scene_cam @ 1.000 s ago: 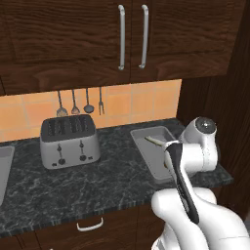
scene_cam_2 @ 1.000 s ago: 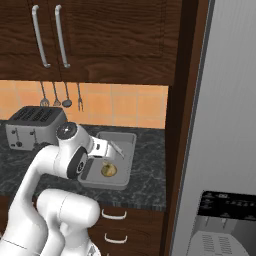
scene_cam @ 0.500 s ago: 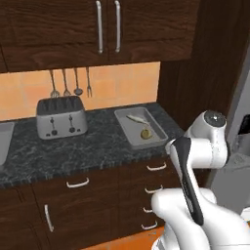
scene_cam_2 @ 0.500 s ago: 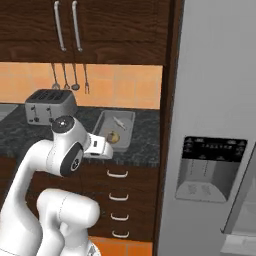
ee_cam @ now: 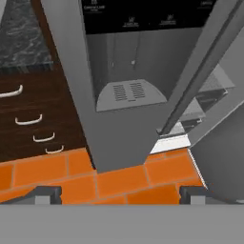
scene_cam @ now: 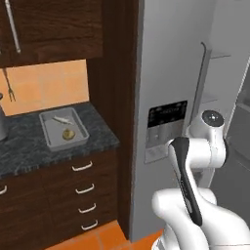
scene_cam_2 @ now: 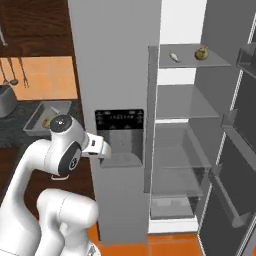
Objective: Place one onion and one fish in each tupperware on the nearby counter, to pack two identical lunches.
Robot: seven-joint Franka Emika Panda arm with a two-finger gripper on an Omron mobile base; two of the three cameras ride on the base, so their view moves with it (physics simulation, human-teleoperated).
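- Tupperware [scene_cam: 50, 139]: one grey tray sits on the counter [scene_cam: 100, 136], to the left of the refrigerator [scene_cam: 166, 73], near the counter's end by the dark wood panel
- Inside that tray lie a fish [scene_cam: 61, 119] toward the wall side and an onion [scene_cam: 68, 133] toward the front edge, apart from each other
- The same tray [scene_cam_2: 34, 121] appears in the right base view, left of the refrigerator, partly behind the arm's joint
- Second fish [scene_cam_2: 173, 57] and second onion [scene_cam_2: 201, 53] rest on the top glass shelf [scene_cam_2: 220, 63] inside the open refrigerator compartment, near each other, not touching
- Lower refrigerator shelves are bare glass
- Gripper [ee_cam: 119, 193]: finger tips stand spread wide at the two lower corners of the hand view, nothing between them
- Gripper faces the dispenser recess [ee_cam: 126, 95] in the refrigerator's left door, with orange floor tiles [ee_cam: 119, 181] below
- Drawers [scene_cam: 80, 188] with curved silver handles sit under the counter, left of the refrigerator
- Hanging utensils [scene_cam_2: 15, 75] show on the orange backsplash, further left of the refrigerator
- A silver toaster [scene_cam_2: 5, 100] stands at the left edge on the counter, beyond the tray
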